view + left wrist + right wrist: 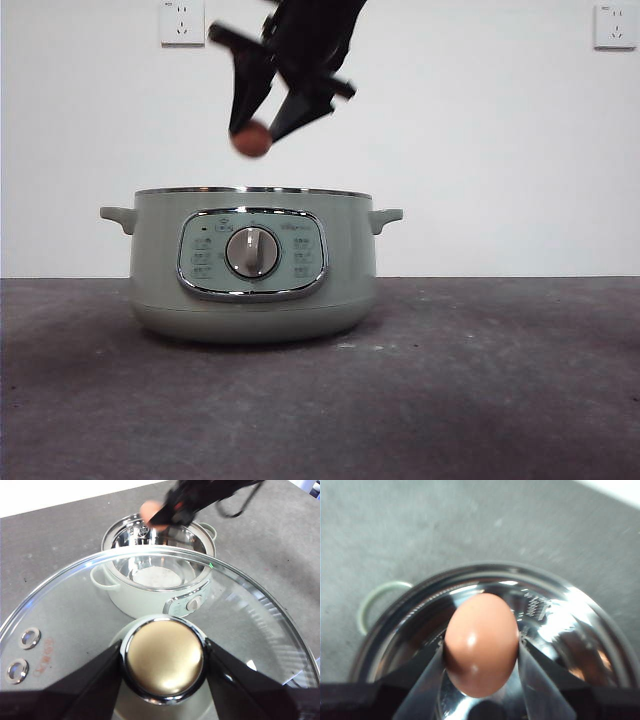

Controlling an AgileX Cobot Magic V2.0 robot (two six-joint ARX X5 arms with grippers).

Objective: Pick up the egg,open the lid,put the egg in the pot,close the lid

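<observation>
Hovering above the open electric cooker [252, 265], at upper centre of the front view, the right gripper [262, 130] is seen closed on the brown egg [251, 139], which hangs clear of the steel rim. No lid is on the cooker here. Two wall sockets [181, 21] are visible at the top corners, above the dark table [500, 390].

In the left wrist view, the glass lid [65, 605] fills the lower frame, its knob [164, 656] clamped between the left gripper [164, 680] jaws; the lid is held well apart from the cooker [150, 600], whose bare steel bowl is seen through and beyond the glass. The egg [150, 510] appears at upper centre over the bowl's far side.

In the right wrist view, the egg [481, 644] is pinched at its sides, centre frame, over the shiny bowl [555, 615]; one handle [380, 602] lies at left.

A release from this height would probably crack the shell on the steel floor; too tight a squeeze could also crush it.
</observation>
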